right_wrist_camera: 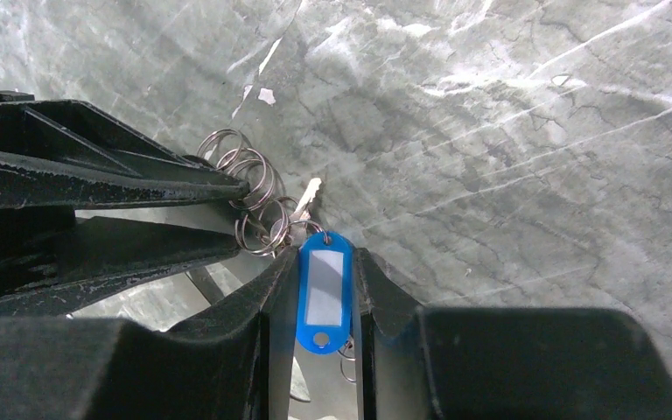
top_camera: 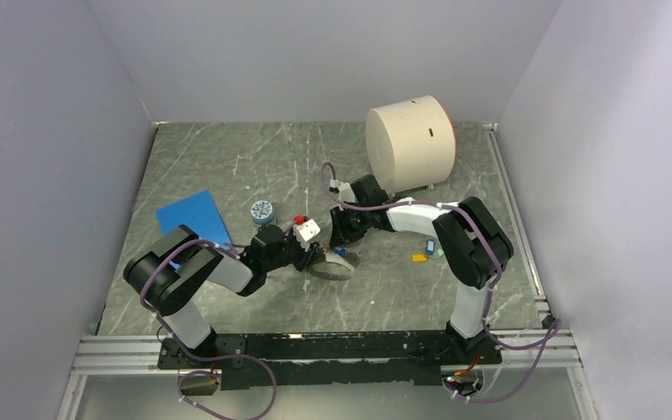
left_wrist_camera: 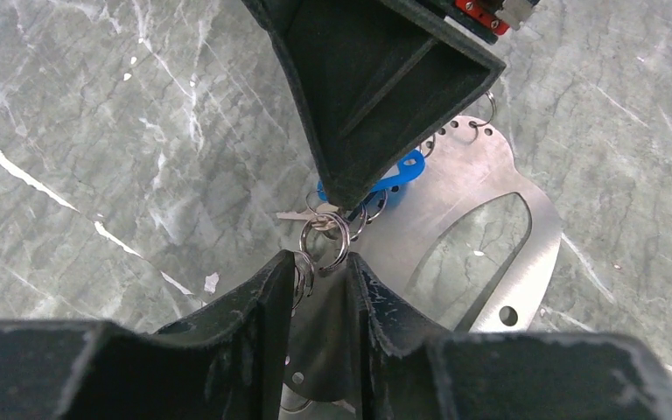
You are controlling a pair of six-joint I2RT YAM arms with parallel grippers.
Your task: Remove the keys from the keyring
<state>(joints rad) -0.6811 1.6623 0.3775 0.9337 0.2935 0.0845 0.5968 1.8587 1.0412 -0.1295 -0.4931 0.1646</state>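
Observation:
The keyring [top_camera: 337,269] is a flat grey metal oval loop lying on the table between my two grippers; it also shows in the left wrist view [left_wrist_camera: 525,219]. My left gripper [top_camera: 313,254] is slightly open over its holed edge, its fingertips [left_wrist_camera: 280,271] beside small split rings [left_wrist_camera: 331,238]. My right gripper [top_camera: 341,248] meets it from the far side and is shut on a blue plastic key tag [right_wrist_camera: 324,289], which hangs from the split rings [right_wrist_camera: 258,197]. A yellow, a blue and a green key [top_camera: 430,249] tag lie loose on the table under the right arm.
A large beige cylinder [top_camera: 409,144] stands at the back right. A flat blue square pad [top_camera: 194,217] and a small round blue-patterned jar [top_camera: 262,211] sit left of the grippers. Grey walls close the table on three sides.

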